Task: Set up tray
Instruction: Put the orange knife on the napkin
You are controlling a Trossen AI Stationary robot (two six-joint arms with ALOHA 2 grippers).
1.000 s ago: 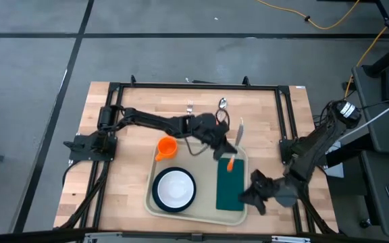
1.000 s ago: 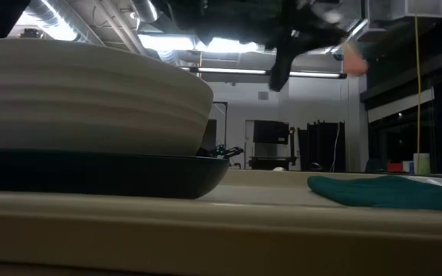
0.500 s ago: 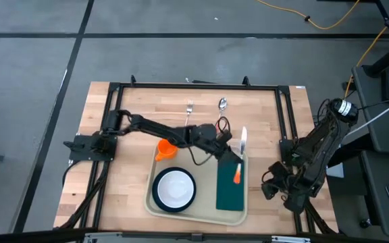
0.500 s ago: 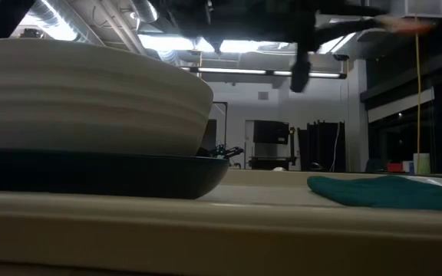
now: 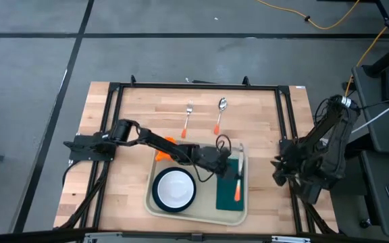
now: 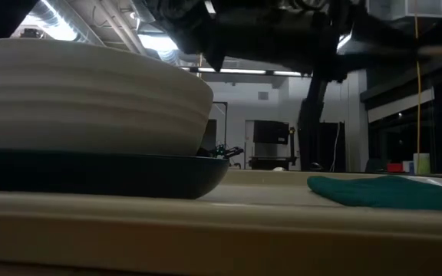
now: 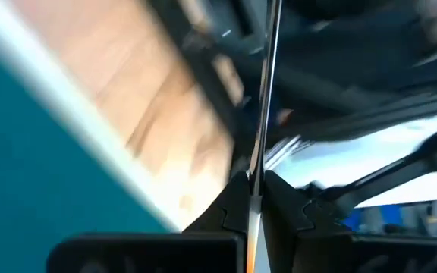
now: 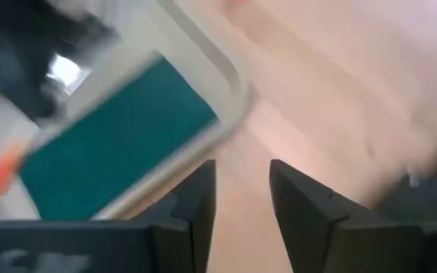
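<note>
The beige tray (image 5: 196,217) lies at the table's near middle. On it are a dark plate with a white bowl (image 5: 174,189) and a dark green napkin (image 5: 227,196). My left gripper (image 5: 229,169) is over the napkin's far part, shut on an orange-handled knife (image 5: 238,190). My right gripper (image 5: 280,172) is open and empty, off the tray's right side. A fork (image 5: 188,116) and a spoon (image 5: 220,111), both orange-handled, lie on the wood at the far middle. An orange cup (image 5: 165,147) stands in the tray's far left corner, partly under my left arm. My left gripper pinches the knife between its two fingers (image 7: 234,201), about where the blade (image 7: 262,114) meets the orange handle (image 7: 250,262). The blade stands edge-on and runs forward from the fingertips. The knife is above the napkin, along its length; I cannot tell whether it touches the cloth.
A black frame (image 5: 194,86) runs round the table's far, left and right sides. Bare wood lies left of the tray (image 5: 123,189) and between the tray and the cutlery. The low view shows the bowl (image 6: 83,100) and the napkin (image 6: 382,192) on the tray (image 6: 206,230).
My left gripper has carried the knife from over the tray's far right corner toward the near edge, and lower, until it is over the napkin. The knife has turned to lie along the napkin. My right gripper has drawn back from the tray's right rim toward the table's right edge.
</note>
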